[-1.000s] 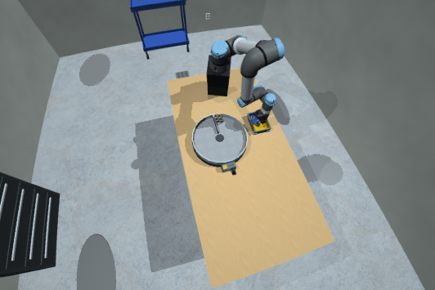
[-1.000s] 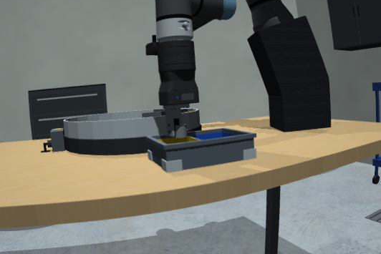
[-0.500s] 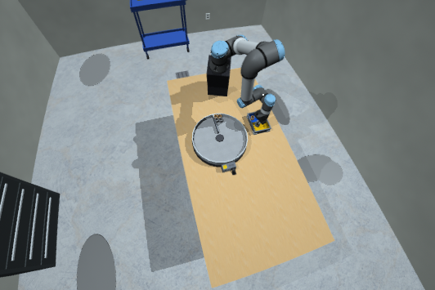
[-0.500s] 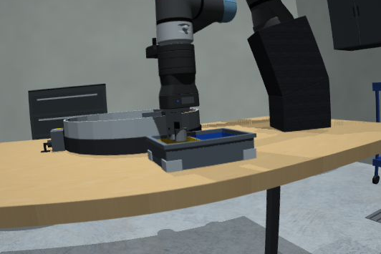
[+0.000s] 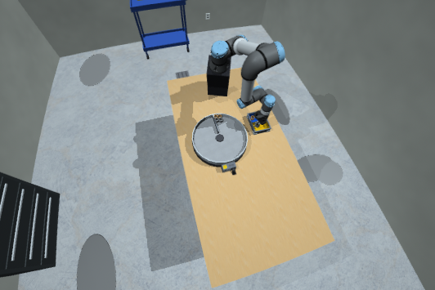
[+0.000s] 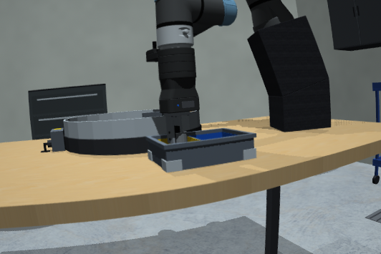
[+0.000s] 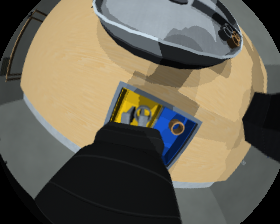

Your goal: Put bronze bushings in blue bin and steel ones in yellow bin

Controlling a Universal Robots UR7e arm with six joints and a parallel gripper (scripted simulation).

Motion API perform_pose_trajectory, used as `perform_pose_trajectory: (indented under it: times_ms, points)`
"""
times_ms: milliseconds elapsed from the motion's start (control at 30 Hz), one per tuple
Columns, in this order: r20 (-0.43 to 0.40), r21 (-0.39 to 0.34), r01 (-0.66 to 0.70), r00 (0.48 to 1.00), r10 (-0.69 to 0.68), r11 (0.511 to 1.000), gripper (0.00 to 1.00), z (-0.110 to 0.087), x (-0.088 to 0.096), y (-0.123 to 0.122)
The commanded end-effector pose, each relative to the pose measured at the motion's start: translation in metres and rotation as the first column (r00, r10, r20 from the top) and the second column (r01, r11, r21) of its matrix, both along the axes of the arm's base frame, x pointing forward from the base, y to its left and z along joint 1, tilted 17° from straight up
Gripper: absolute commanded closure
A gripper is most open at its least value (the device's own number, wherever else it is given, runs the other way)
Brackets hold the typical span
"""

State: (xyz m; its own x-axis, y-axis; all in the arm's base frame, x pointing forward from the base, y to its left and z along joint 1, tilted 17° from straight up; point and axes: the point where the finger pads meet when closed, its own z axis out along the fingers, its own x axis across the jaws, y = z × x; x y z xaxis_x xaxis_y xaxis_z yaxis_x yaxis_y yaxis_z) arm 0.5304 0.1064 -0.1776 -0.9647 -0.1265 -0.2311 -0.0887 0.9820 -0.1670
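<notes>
My gripper (image 5: 258, 123) (image 6: 177, 139) (image 7: 137, 112) points down with its fingertips inside the yellow bin (image 5: 265, 127) (image 6: 193, 139) (image 7: 133, 97). It is shut on a steel bushing (image 7: 143, 106), whose ring shows at the right fingertip in the wrist view. Dark grey shapes beside the fingers are too unclear to name. The blue bin (image 6: 215, 134) (image 7: 166, 120) adjoins the yellow one and holds a bronze bushing (image 7: 172, 128). More bronze bushings (image 5: 218, 116) (image 7: 234, 40) and steel ones are grouped near the rim of the turntable (image 5: 213, 149) (image 6: 111, 130) (image 7: 156, 22).
Both bins are compartments of one grey tray (image 6: 211, 151) with raised walls, close beside the turntable. A bar (image 5: 216, 126) runs from the turntable's hub to its rim. A small grey device (image 5: 230, 167) (image 6: 57, 140) sits at the turntable's outer edge. The black pedestal (image 5: 217, 82) (image 6: 293, 86) carries the arm.
</notes>
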Motion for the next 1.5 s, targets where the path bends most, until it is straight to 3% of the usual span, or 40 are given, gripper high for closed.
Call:
perform_pose_trajectory:
  times_ms: [0,1467]
  points:
    - [0.001,0.0,0.0,1.0,0.0,1.0,1.0,0.0,0.001,0.0]
    - [0.001,0.0,0.0,1.0,0.0,1.0,1.0,-0.023,0.006,-0.003]
